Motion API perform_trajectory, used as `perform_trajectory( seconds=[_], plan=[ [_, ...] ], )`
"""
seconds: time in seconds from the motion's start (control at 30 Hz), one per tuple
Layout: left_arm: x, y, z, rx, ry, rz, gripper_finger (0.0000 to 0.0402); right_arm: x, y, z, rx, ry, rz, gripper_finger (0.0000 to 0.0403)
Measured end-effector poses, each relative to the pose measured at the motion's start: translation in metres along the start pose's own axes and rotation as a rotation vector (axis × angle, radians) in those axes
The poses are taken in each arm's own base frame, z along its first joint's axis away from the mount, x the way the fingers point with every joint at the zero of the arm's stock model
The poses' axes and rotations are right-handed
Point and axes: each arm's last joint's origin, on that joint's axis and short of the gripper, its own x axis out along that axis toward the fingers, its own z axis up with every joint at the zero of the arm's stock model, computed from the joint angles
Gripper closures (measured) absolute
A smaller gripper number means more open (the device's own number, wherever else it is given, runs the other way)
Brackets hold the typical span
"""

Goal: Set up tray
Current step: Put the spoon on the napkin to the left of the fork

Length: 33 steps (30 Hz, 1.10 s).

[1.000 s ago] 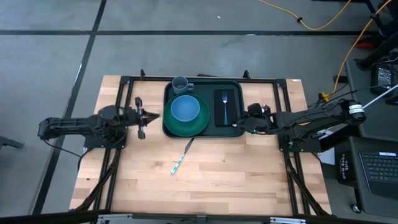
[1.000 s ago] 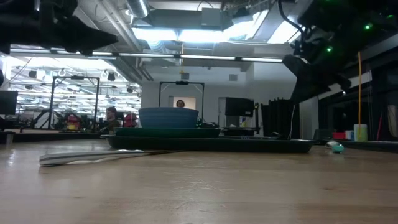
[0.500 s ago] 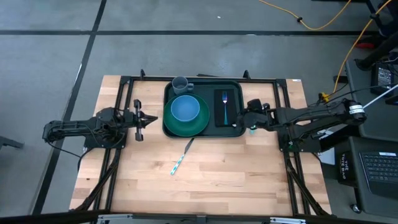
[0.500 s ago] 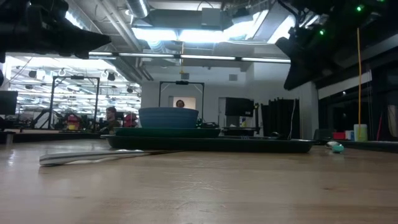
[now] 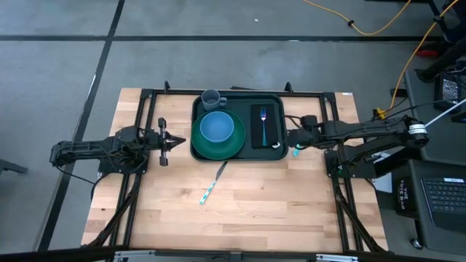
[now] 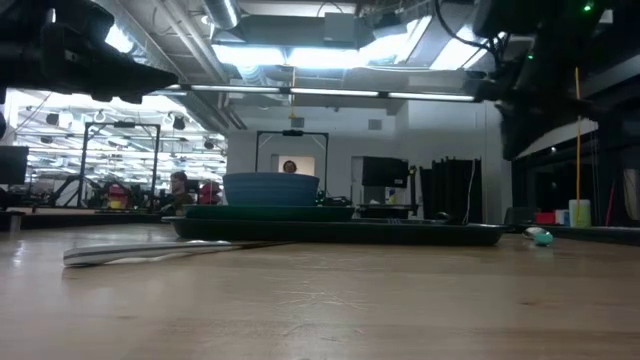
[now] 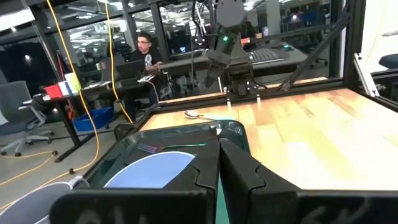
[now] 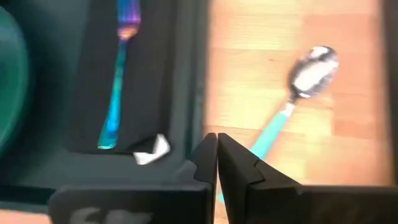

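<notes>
The dark green tray (image 5: 237, 156) lies on the wooden table and holds a round green plate (image 5: 231, 143) with a blue bowl (image 5: 216, 126), a grey cup (image 5: 211, 98), and a black napkin (image 5: 271, 127) with a fork (image 5: 262, 120) on it. A teal-handled spoon (image 8: 308, 73) lies on the table just off the tray's right rim. A teal-handled knife (image 5: 211, 185) lies on the table near the tray's near edge. My left gripper (image 5: 178, 140) is shut beside the tray's left rim. My right gripper (image 5: 289, 140) is shut beside the tray's right rim, near the spoon's handle (image 8: 273, 127). Both hang above the table.
Black frame rails (image 5: 145, 109) run along the table's left, right and far sides. Bare wood lies on the near half of the table around the knife. People sit at desks in the room beyond the table (image 7: 144, 46).
My right gripper has drawn back a little toward the table's right edge, away from the tray's rim, staying shut. The tray and the things on it have stayed where they were.
</notes>
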Motion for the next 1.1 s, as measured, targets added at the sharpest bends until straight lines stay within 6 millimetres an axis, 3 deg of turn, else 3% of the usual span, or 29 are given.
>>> perform_trajectory(
  seconds=[0.23, 0.63, 0.93, 1.1],
  plan=[
    [0.0, 0.0, 0.0, -0.008, 0.005, -0.001, 0.0394, 0.005, -0.003, -0.003, 0.039, -0.007, -0.085, 0.0395],
    [0.0, 0.0, -0.001, -0.009, 0.012, -0.002, 0.0396, 0.035, -0.011, -0.019, 0.031, 0.015, -0.248, 0.0328],
    [0.0, 0.0, -0.001, 0.008, 0.012, -0.002, 0.0397, 0.047, -0.017, -0.029, 0.223, 0.042, -0.322, 0.0278],
    [0.0, 0.0, -0.001, 0.028, 0.012, -0.002, 0.0398, 0.049, -0.014, -0.03, 0.242, 0.06, -0.309, 0.0264]
  ],
)
